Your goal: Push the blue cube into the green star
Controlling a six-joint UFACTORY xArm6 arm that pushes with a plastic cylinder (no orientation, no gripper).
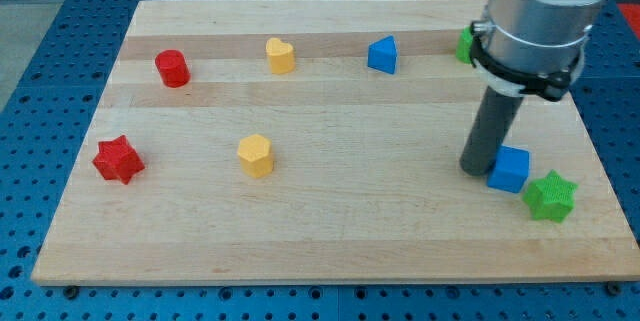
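Note:
The blue cube sits near the view's right edge of the wooden board. The green star lies just to its lower right, very close to or touching it. My tip rests on the board right against the cube's left side. The arm's grey body rises above it toward the view's top right.
A blue triangular block, a yellow heart-like block and a red cylinder line the top. A red star and a yellow hexagonal block sit at the left. A green block is partly hidden behind the arm.

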